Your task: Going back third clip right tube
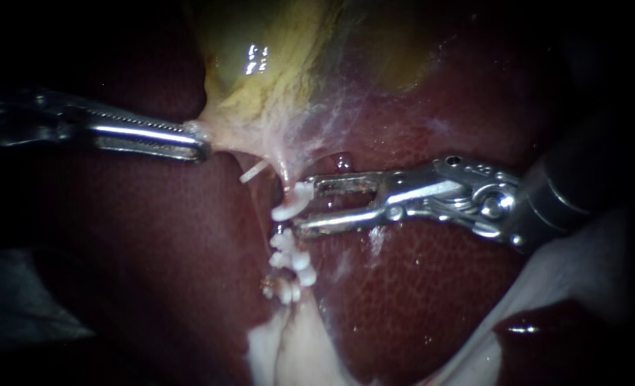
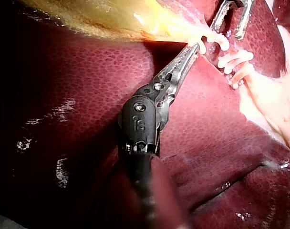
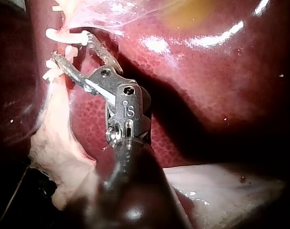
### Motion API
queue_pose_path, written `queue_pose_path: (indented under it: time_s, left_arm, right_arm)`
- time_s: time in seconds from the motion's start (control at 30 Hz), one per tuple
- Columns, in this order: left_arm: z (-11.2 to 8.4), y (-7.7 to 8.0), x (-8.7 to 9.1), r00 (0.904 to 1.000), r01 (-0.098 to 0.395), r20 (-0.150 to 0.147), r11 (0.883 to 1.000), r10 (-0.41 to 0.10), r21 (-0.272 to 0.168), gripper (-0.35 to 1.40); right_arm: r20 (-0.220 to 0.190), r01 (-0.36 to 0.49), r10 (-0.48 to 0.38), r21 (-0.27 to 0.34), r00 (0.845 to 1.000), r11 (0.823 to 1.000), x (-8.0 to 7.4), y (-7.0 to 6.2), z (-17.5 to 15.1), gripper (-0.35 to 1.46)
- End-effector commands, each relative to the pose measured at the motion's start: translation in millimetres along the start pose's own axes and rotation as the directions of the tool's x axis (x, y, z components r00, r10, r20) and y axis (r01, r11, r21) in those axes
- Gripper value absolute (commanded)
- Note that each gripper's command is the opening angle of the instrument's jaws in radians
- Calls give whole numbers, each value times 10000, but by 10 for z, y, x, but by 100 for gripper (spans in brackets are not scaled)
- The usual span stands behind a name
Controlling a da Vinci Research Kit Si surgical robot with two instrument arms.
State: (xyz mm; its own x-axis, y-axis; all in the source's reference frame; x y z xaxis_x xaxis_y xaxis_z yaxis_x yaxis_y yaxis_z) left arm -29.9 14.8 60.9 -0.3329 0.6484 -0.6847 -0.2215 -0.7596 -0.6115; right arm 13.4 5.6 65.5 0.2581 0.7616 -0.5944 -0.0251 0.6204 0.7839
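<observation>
Centrally, a white plastic clip (image 1: 291,205) is seen clamped across a thin pale tube (image 1: 284,179) above the dark red liver (image 1: 417,300), just at the tips of the right instrument (image 1: 307,206), whose pincer is held wide with nothing gripped. The lower edge of the yellowish gallbladder (image 1: 274,78) is clasped in the pincer of the left instrument (image 1: 197,141), and further white clips (image 1: 292,261) are seen lower down the tube.

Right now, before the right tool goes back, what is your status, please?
Left tool shut on gallbladder. Right tool open, top clip at its tips. Lower clips close under the lower jaw.
</observation>
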Motion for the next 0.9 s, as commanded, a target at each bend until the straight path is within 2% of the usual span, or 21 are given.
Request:
queue_pose_path:
  time_s: [0.03,0.47,0.67,0.9]
  left_arm:
    - [0,0,0,10000,-3,-2,10000,3,-3,-35]
    - [-1,-1,0,10000,-5,-1,10000,5,-6,-35]
    - [1,-1,0,10000,-4,-2,10000,4,3,-35]
    - [1,0,0,10000,-5,-3,10000,5,12,-35]
  right_arm:
    - [14,47,-47,63,10000,10000,0,0,0,49]
    - [192,550,-554,219,9983,9982,-1,-5,7,49]
    - [200,636,-641,214,9977,9977,-2,-1,29,50]
    - [261,789,-798,325,9965,9964,-12,5,57,50]
